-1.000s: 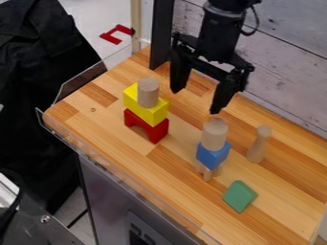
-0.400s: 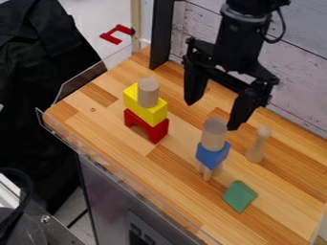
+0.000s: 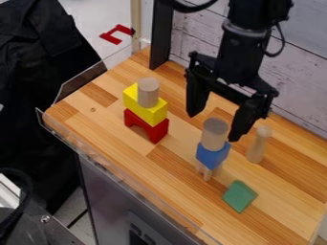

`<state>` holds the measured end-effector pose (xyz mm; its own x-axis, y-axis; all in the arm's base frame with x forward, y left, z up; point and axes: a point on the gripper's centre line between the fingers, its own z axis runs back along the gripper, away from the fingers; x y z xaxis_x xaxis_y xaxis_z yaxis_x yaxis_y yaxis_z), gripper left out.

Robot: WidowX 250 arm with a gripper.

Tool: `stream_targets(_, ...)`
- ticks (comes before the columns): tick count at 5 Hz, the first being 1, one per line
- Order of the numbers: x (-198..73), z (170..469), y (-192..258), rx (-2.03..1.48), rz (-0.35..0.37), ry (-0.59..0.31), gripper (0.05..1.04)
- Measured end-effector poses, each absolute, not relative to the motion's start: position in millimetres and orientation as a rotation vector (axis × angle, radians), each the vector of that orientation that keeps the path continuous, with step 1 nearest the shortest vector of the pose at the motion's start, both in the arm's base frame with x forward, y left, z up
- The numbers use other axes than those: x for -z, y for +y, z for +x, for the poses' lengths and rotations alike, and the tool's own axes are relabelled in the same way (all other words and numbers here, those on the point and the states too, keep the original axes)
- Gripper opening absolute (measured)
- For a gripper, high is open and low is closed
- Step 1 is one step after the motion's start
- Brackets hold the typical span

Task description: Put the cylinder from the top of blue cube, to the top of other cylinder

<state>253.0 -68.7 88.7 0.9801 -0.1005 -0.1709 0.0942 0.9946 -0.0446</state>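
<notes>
I had the pincer [image 3: 214,127] wide open near the cylinder [image 3: 214,136] atop the blue cube [image 3: 212,156], presumably to straddle it before lifting it onto the other cylinder [image 3: 148,94].

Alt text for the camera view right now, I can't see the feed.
Open black two-finger gripper hangs near a pale wooden cylinder on a blue block. At picture left, another wooden cylinder tops a yellow block on a red arch; a wooden peg and green block sit at right.
</notes>
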Motion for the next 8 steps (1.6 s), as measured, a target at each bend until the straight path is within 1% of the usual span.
stream_targets(2,-77,253,-66,0.082,-0.040,0.214,1.001)
stream_targets(3,-75,254,-66,0.072,-0.051,0.215,1.001)
stream_targets(4,-64,255,-64,0.049,-0.075,0.238,0.957)
stream_targets(5,-58,255,-63,0.035,-0.107,0.230,0.675)
stream_targets(6,-56,256,-61,0.022,-0.115,0.227,0.520)
stream_targets(7,-57,252,-57,0.005,-0.098,0.252,0.520)
stream_targets(8,-93,257,-44,-0.039,-0.053,0.174,0.520)
